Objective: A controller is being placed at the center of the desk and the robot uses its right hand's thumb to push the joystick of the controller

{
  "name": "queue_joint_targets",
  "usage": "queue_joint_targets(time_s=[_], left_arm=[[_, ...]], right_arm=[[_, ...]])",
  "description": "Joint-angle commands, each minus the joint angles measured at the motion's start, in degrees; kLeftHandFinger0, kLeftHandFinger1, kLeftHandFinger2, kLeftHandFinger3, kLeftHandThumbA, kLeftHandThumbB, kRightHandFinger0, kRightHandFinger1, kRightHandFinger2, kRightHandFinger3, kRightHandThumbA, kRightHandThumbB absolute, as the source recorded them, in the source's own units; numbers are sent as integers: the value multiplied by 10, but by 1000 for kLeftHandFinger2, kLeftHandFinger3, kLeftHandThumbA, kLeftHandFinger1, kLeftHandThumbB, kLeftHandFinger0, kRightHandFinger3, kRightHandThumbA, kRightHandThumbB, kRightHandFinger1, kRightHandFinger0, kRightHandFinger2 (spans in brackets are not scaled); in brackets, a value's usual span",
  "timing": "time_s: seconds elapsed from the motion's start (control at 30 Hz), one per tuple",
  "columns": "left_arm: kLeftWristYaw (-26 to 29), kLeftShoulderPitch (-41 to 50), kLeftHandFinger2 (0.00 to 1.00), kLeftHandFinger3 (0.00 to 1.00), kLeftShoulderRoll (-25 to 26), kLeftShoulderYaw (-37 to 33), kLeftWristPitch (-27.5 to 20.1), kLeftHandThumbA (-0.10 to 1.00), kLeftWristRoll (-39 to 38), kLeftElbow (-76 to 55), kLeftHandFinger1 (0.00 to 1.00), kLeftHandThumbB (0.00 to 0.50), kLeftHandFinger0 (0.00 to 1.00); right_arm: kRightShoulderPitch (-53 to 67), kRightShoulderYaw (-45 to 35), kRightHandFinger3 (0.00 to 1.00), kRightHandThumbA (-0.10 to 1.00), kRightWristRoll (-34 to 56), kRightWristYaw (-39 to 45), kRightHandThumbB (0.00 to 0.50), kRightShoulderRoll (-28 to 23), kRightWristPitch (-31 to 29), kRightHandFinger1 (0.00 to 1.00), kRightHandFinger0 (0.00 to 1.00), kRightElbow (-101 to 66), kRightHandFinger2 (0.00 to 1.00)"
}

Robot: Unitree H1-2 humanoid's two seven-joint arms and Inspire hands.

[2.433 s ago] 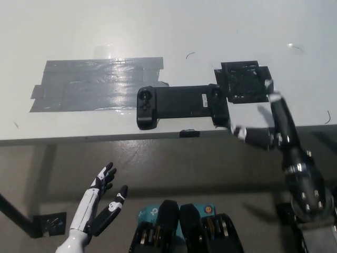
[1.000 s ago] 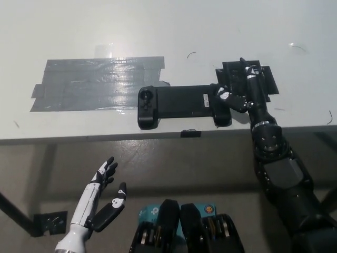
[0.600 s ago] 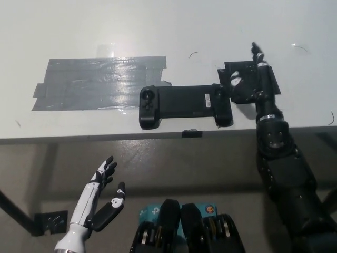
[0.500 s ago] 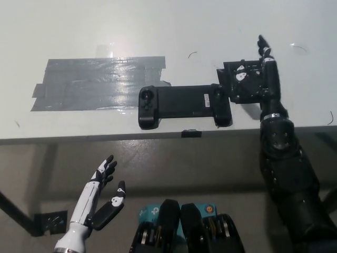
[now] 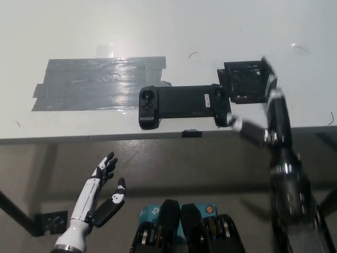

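Right hand [image 5: 266, 124] open, blurred, thumb just beside controller [image 5: 184, 104] right grip; left hand [image 5: 102, 192] open, idle below desk [image 5: 158, 31].

A broad patch of grey tape [image 5: 97, 83] lies flat on the white desk [image 5: 158, 26], covering much of its left half, with ragged ends on both sides. To the right, a square black pad [image 5: 245, 81] sits flat on the desk top, and a small black tab [image 5: 190, 133] sticks to the front edge. Below the desk lies grey floor [image 5: 174, 168], with a dark bracket [image 5: 50, 221] at lower left.
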Motion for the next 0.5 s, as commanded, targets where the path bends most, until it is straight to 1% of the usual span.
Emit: queue_joint_targets(time_s=[0.0, 0.03, 0.1, 0.17, 0.2, 0.23, 0.3, 0.43, 0.47], left_arm=[[-5, -11, 1000, 1000, 11, 7, -9, 383, 4, -17, 1000, 0, 1000], [-5, -11, 1000, 1000, 12, 7, -9, 384, 5, -17, 1000, 0, 1000], [-7, -12, 1000, 1000, 13, 6, -11, 387, 2, -15, 1000, 0, 1000], [-7, -13, 1000, 1000, 13, 4, -10, 384, 3, -16, 1000, 0, 1000], [-6, -14, 1000, 1000, 11, 5, -7, 381, 3, -17, 1000, 0, 1000], [-6, -13, 1000, 1000, 12, 6, -12, 359, 0, -16, 1000, 0, 1000], [-4, -10, 1000, 1000, 12, 4, -8, 380, 7, -19, 1000, 0, 1000], [-6, -10, 1000, 1000, 13, 5, -7, 386, 3, -20, 1000, 0, 1000], [-7, -10, 1000, 1000, 13, 5, -7, 370, 3, -22, 1000, 0, 1000]], right_arm=[[58, 32, 1000, 1000, 4, 56, 139, -10, 7, 1000, 1000, -59, 1000], [70, 36, 1000, 1000, 6, 60, 144, -12, 9, 1000, 1000, -57, 1000], [90, 39, 1000, 1000, 10, 66, 125, -19, -2, 1000, 1000, -46, 1000], [99, 37, 1000, 959, 20, 73, 119, -22, -7, 1000, 1000, -41, 1000], [103, 36, 1000, 973, 23, 77, 138, -24, -8, 1000, 1000, -37, 1000], [106, 36, 1000, 979, 24, 80, 137, -25, -8, 1000, 1000, -36, 1000], [108, 37, 1000, 965, 24, 86, 116, -27, -11, 1000, 1000, -31, 1000], [107, 37, 1000, 945, 23, 93, 110, -28, 2, 1000, 1000, -36, 1000], [105, 37, 1000, 941, 23, 96, 110, -28, 9, 1000, 1000, -38, 1000]])
